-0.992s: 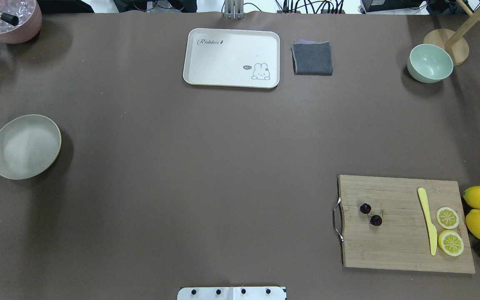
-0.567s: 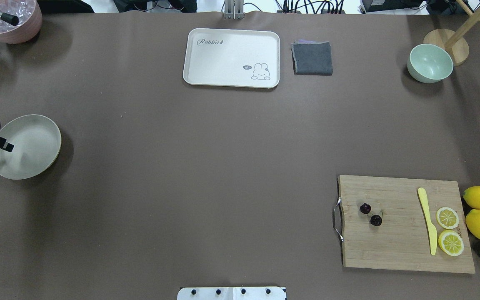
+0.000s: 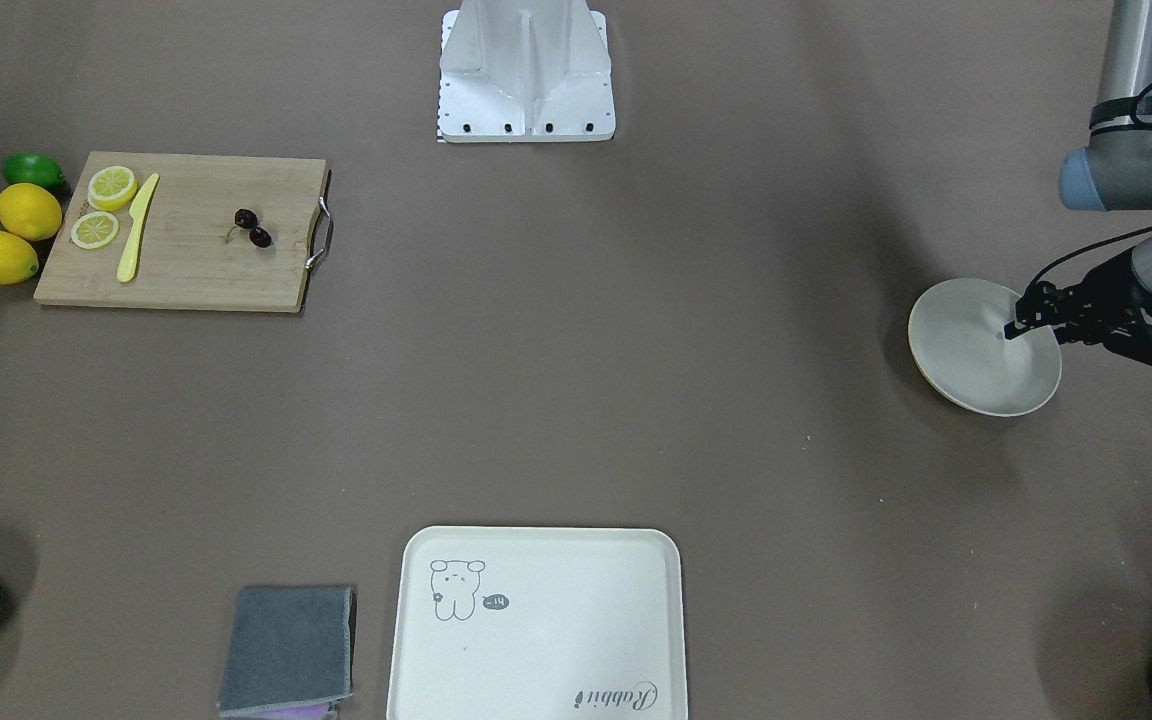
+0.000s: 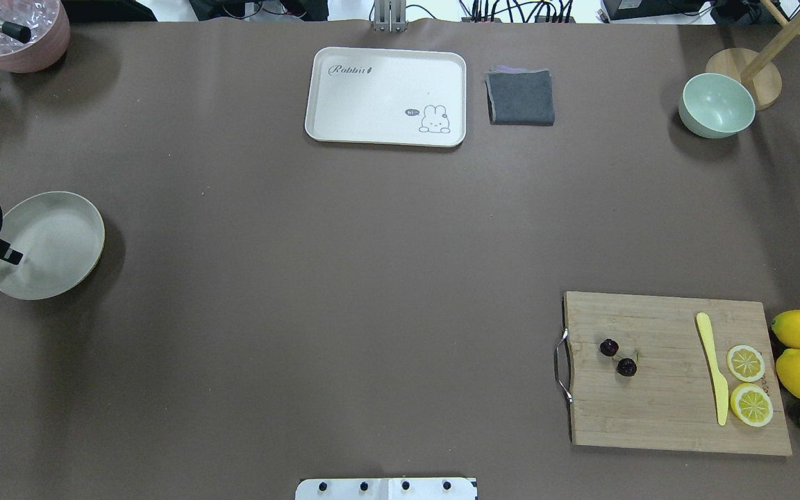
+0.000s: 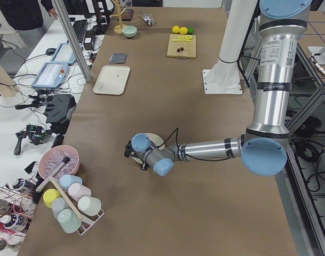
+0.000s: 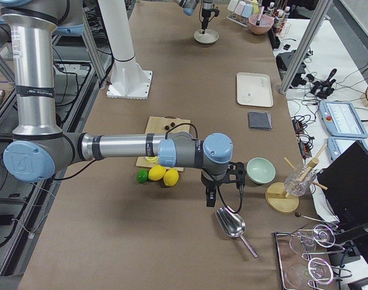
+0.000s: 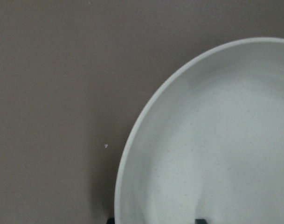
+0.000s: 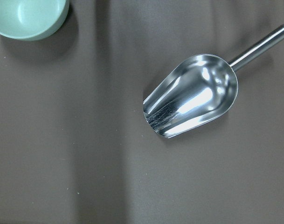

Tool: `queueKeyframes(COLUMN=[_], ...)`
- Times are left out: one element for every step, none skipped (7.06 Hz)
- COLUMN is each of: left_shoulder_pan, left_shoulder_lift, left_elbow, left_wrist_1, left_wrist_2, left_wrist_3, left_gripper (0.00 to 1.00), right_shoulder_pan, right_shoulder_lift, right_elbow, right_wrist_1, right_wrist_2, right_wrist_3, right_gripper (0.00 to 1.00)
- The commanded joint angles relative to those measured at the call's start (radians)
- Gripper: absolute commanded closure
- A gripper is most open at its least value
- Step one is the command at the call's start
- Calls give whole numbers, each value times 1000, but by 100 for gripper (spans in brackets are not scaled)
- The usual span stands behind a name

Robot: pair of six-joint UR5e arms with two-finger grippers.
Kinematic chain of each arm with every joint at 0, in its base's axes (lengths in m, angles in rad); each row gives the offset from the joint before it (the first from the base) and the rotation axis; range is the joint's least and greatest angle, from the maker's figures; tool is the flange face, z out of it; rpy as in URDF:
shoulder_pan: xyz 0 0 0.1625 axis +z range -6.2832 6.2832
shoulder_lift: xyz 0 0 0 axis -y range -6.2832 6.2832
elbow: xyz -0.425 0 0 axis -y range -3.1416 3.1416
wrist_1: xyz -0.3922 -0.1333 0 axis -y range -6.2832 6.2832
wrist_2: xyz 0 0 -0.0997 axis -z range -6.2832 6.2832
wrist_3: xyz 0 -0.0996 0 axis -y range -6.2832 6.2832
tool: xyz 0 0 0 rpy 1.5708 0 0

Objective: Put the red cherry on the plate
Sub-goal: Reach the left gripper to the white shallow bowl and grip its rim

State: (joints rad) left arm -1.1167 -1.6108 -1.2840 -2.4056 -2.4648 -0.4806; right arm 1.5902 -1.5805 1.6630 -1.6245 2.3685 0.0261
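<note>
Fingertips point(image 7: 201, 221) of the left gripper point(image 3: 1014, 327) are seen spread apart, one dark tip outside the plate's rim and one inside it, with nothing clamped between them. The two red cherries are found untouched on the cutting board point(image 4: 657, 410), near its handle end. They are well apart from the plate point(image 4: 60, 236), which lies across the table on the robot's left. Over the last second the left gripper has been brought from beside the plate's outer edge to astride its rim, and the plate has been nudged slightly toward the table's middle. It is judged that the plate is being dealt with first, perhaps to be drawn closer to the fruit. Nothing of the placing itself has been done. The board is shared with a yellow knife point(image 4: 712, 368) and two lemon slices point(image 4: 746, 362). The right gripper point(image 6: 209, 189) is seen only from the side, above a metal scoop point(image 8: 193, 95), and is fully open.
</note>
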Motion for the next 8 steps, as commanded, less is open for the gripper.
queueKeyframes(left_shoulder_pan=[-46,-51,-52,-52,-52,-60,-75,-92], left_shoulder_lift=[0,-4,-3,-6,-11,-14,-52,-95], left_elbow=[-1,0,0,0,-3,-3,-3,-4], left_wrist_1=[8,11,11,22,20,23,23,20], left_wrist_2=[-45,-39,-39,-40,-43,-63,-133,-187], left_wrist_3=[-4,-13,-16,-24,-59,-75,-161,-249], left_gripper=[100,100,100,100,100,100,100,100], right_shoulder_pan=[1,1,1,1,1,1,1,1], right_shoulder_lift=[-3,-4,-6,-10,-12,-12,-12,-12], right_elbow=[4,4,4,4,4,8,9,8], right_wrist_1=[0,0,0,0,0,0,0,0], right_wrist_2=[0,0,0,2,2,2,2,2], right_wrist_3=[0,0,0,0,0,0,0,0], right_gripper=[0,0,0,0,0,0,0,0])
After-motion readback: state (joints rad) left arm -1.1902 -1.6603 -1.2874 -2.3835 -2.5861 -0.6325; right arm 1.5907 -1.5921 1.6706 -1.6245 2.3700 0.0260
